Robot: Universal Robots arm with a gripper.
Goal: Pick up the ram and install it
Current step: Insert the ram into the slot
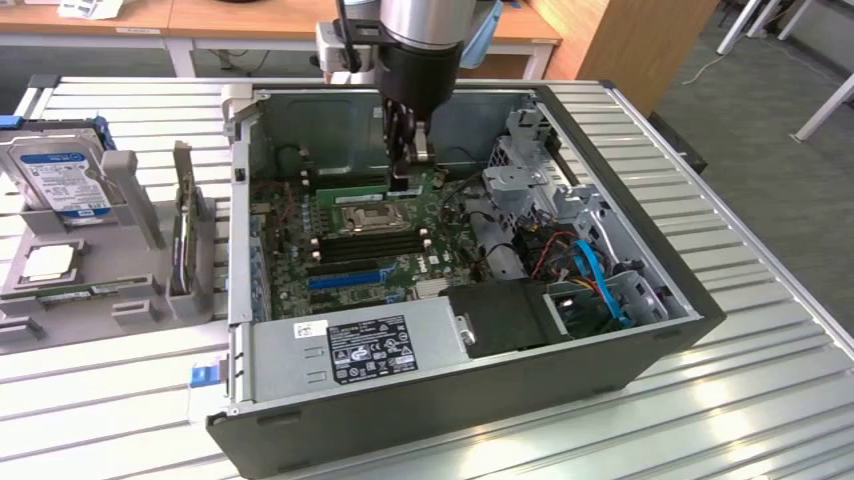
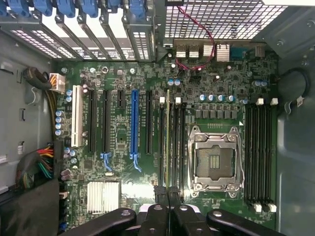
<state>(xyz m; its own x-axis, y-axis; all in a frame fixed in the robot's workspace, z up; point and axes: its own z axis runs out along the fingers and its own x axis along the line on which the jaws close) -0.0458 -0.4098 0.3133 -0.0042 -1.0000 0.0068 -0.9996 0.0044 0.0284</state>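
The ram (image 1: 358,184) is a thin green stick held on edge in my gripper's fingers above the board, inside the open computer case (image 1: 441,400). In the wrist view the ram (image 2: 168,137) shows edge-on, running between black slots beside the CPU socket (image 2: 215,157). My gripper (image 1: 403,182) reaches straight down into the case at one end of the stick. In the wrist view the gripper (image 2: 168,192) is shut, its fingers (image 2: 161,199) closed on the ram's end.
Empty black memory slots (image 2: 258,152) lie on both sides of the socket, and a blue expansion slot (image 2: 134,123) stands further off. A power supply (image 1: 354,345) and drive cage with cables (image 1: 574,250) crowd the case. A hard drive (image 1: 60,180) sits in a grey holder at the exterior view's left.
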